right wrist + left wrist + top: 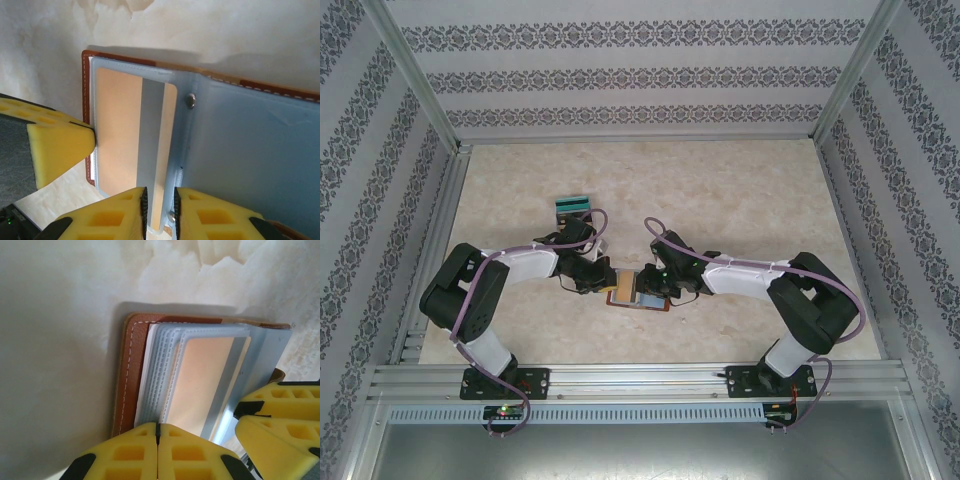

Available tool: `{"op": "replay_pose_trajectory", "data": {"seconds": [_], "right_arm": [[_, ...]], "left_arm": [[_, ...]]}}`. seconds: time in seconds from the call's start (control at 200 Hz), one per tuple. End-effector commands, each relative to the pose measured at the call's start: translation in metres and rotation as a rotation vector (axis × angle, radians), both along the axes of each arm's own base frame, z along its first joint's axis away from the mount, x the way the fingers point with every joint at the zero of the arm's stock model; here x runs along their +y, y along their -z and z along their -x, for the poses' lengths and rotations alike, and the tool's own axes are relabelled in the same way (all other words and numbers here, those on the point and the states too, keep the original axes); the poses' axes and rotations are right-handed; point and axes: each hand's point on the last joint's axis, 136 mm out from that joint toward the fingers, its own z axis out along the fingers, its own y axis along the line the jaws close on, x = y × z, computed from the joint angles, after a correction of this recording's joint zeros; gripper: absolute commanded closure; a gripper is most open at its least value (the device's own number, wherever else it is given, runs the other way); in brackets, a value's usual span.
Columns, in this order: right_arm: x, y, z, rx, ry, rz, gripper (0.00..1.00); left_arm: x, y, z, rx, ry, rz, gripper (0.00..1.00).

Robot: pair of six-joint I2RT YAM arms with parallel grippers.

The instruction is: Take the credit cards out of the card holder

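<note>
Pictured card (117, 140) sleeved in the open wallet (250, 145), mid-table (750, 190) near the front edge. Straddled at its edge by the right gripper (159, 194). Pinned at the wallet rim by the left gripper (157, 429), fingers pressed together. Risked dragging sleeve and wallet along through a pinch on plastic too.

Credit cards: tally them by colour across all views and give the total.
Teal card: 1
Black card: 1
Tan card, in a sleeve of the card holder: 1
Total: 3
</note>
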Motion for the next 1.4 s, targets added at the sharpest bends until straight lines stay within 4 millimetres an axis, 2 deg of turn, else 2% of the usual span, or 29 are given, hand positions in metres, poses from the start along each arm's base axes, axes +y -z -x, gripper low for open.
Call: {"op": "replay_pose_trajectory", "data": {"seconds": [0.0,0.35,0.625,0.929,1.219,1.254,1.394], "right_arm": [[0.011,-0.001,-0.001,0.008,-0.012,-0.023,0.75],[0.015,0.003,-0.003,0.020,-0.015,-0.042,0.80],[0.002,0.003,-0.004,0.022,0.019,-0.037,1.00],[-0.018,0.000,-0.002,0.016,0.051,-0.028,1.00],[-0.015,0.003,-0.001,0.024,0.035,-0.031,1.00],[-0.014,0.002,-0.001,0.021,0.035,-0.032,0.93],[-0.013,-0.002,-0.004,0.006,0.038,-0.040,0.83]], "left_arm": [[0.007,0.014,0.011,0.038,0.010,-0.038,0.93],[0.004,0.015,0.012,0.044,0.016,-0.036,0.92],[0.007,0.018,0.013,0.053,0.008,-0.054,0.93],[0.015,0.026,0.017,0.077,0.000,-0.101,0.94],[0.010,0.013,0.009,0.045,0.007,-0.088,0.93],[0.010,0.012,0.008,0.042,0.009,-0.087,0.93],[0.009,0.015,0.010,0.054,0.011,-0.082,0.93]]}}
